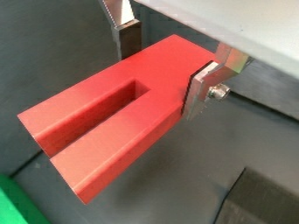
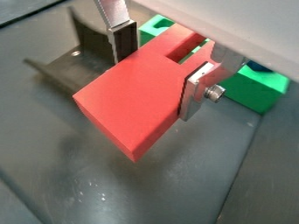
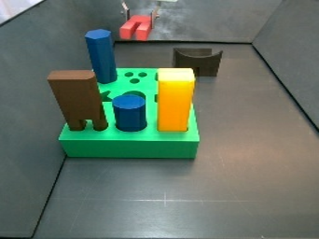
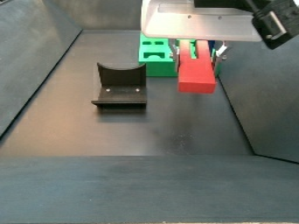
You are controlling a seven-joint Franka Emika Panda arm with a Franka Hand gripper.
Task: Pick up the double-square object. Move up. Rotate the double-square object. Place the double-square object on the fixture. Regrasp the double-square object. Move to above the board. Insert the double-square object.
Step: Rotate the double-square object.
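- On the dark floor sits the board point(image 3: 125, 140), a big green slab with holes in its top.
- Standing in the board are a brown block point(image 3: 76, 101) with two legs, a tall blue peg point(image 3: 100, 56), a short blue peg point(image 3: 130, 112) and a yellow block point(image 3: 176, 100).
- Behind the board, near the back wall, is the fixture point(image 3: 197, 61), a small dark piece with a curved dip on top. It stands on the floor, apart from the board.
- Behind the board too, beside the fixture, is the gripper point(image 3: 141, 21), up in the air.
- Squeezed tight in the gripper point(image 1: 170, 66) is the red block point(image 1: 111, 122), a long piece with a slot cut into one end.
- Silver fingers point(image 2: 201, 87) press on two sides of the red block point(image 2: 138, 94), near one end. The long part sticks out free.
- Off the floor, the red block point(image 4: 197, 72) hangs under the gripper point(image 4: 198, 48), touching nothing else. The fixture point(image 4: 121, 85) is beside it, well apart, and has nothing on it.
- Past the red block, a bit of the board point(image 4: 156, 49) shows at the back.
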